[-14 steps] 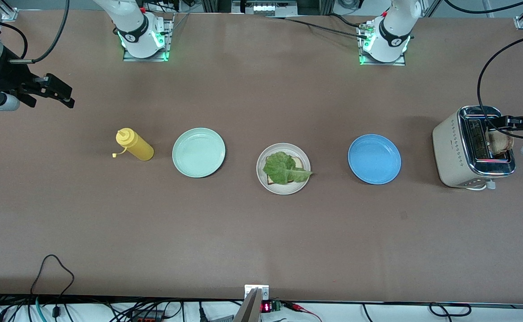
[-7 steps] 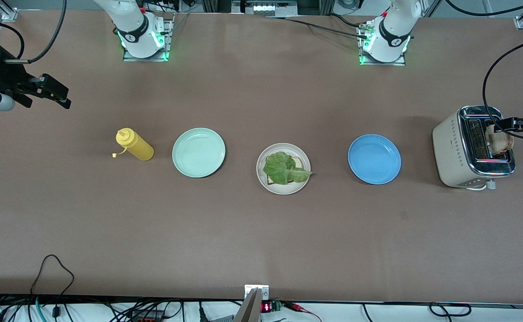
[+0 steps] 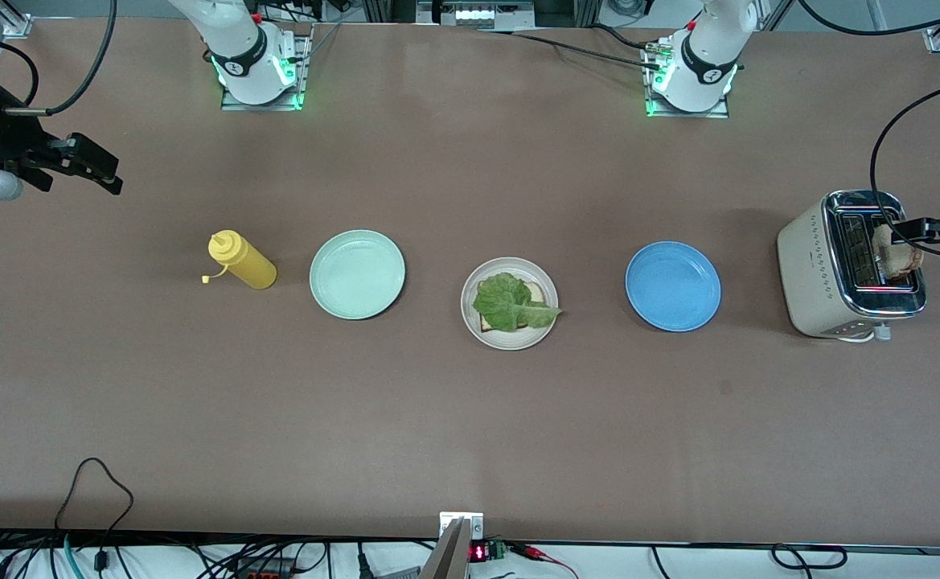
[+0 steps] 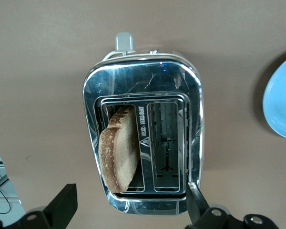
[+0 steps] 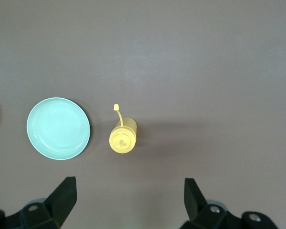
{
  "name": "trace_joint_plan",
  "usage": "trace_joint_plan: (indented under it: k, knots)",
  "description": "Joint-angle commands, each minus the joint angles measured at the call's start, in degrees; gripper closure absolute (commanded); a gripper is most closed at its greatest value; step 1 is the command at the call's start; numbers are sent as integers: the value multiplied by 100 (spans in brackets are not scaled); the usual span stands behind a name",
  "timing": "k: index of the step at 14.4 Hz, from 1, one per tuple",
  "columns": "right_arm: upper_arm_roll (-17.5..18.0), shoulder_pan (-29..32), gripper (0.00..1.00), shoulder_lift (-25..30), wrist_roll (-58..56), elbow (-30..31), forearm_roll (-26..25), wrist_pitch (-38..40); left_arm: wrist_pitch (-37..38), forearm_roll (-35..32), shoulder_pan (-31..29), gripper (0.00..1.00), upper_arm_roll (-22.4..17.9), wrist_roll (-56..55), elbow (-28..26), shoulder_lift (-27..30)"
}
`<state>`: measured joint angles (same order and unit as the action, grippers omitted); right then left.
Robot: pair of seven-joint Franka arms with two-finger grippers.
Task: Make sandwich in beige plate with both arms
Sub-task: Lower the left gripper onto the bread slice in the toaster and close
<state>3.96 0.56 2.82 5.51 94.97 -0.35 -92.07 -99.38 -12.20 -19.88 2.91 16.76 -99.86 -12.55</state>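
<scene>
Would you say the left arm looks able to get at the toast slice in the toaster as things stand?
Probably yes. The left gripper hangs open over the toaster, and the toast slice stands up out of one slot with nothing over it; the other slot is empty.

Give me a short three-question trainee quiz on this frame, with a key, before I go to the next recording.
1. True or false: a second toast slice already covers the lettuce leaf on the beige plate.
2. Where is the remaining toast slice? A) mint-green plate B) toaster slot C) blue plate
3. Fill in: the left tool hangs with fingers ____ over the toaster.

Key: 1 false; 2 B; 3 open.
</scene>
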Motion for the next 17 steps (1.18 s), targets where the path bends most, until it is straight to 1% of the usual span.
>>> trace_joint_plan:
  k: [1, 3, 4, 6, 7, 8, 10, 11, 13, 15, 17]
  knots:
    - [52, 41, 0, 34, 90, -49, -149, 101, -536, -124, -226, 0, 78, 388, -340, 16]
    - [52, 40, 0, 34, 82, -49, -150, 101, -941, -107, -481, 0, 96, 513, -691, 51]
    - [52, 40, 0, 34, 55, -49, -150, 101, -969, -89, -517, 2, 96, 513, -806, 86]
    - [52, 40, 0, 43, 46, -57, -150, 92, -1013, -63, -526, 16, 87, 513, -991, 139]
    - [52, 40, 0, 43, 46, -57, -150, 92, -1109, -72, -569, 26, 96, 513, -1009, 113]
    - [52, 40, 0, 43, 46, -57, -150, 84, -1197, -72, -613, 32, 96, 513, -1018, 95]
    - [52, 40, 0, 43, 46, -49, -150, 31, -1320, -63, -614, 53, 87, 513, -992, 25]
    - [61, 40, 0, 43, 46, -49, -150, -4, -1417, -72, -640, 70, 87, 626, -983, -19]
    - [52, 40, 0, 43, 38, -40, -150, -13, -1453, -45, -667, 79, 96, 1039, -931, -45]
    - [52, 40, 0, 43, 38, -31, -150, -92, -1426, -37, -675, 100, 96, 1005, -878, -37]
    - [61, 32, 0, 35, 38, -31, -150, -188, -1426, -37, -675, 100, 96, 1031, -878, -45]
